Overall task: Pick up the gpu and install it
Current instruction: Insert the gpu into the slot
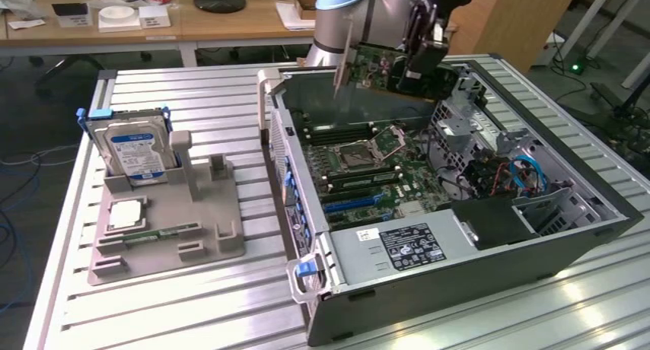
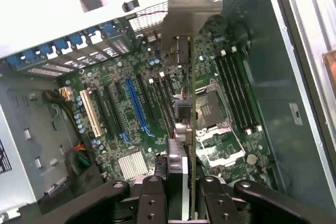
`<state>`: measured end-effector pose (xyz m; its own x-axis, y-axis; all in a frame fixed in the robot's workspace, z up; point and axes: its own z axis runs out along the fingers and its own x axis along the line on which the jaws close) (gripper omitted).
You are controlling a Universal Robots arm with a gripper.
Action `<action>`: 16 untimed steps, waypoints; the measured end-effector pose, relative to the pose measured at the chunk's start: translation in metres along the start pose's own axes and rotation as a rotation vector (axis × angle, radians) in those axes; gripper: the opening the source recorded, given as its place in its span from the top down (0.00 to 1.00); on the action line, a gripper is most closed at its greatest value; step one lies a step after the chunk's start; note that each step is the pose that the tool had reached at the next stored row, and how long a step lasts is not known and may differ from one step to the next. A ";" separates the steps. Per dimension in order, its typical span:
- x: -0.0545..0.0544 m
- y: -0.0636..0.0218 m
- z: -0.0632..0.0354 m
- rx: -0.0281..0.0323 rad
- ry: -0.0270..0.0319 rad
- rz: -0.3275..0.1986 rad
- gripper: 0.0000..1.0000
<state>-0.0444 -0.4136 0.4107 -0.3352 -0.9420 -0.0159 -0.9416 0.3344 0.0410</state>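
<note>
done: gpu [image 1: 391, 67] is picked up and off the surface [image 1: 183, 304] | jaws: partly closed, pinching the gpu on both flat sides | gpu: on its edge, in the air over the open computer case [image 1: 568, 236], above the motherboard [image 2: 126, 129] | left: gpu not yet in any slot

I see gpu [image 1: 391, 67] above the motherboard [image 1: 358, 166] inside the case [image 1: 477, 285]; hard drive [image 1: 134, 152] sits in fixture [image 1: 218, 247], exterior view's left of case.
</note>
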 end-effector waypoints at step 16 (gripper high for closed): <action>0.000 0.0000 0.0000 -0.0041 0.0105 -0.255 0.72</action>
<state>-0.0443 -0.4136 0.4107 -0.0869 -0.9961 -0.0159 -0.9954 0.0862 0.0411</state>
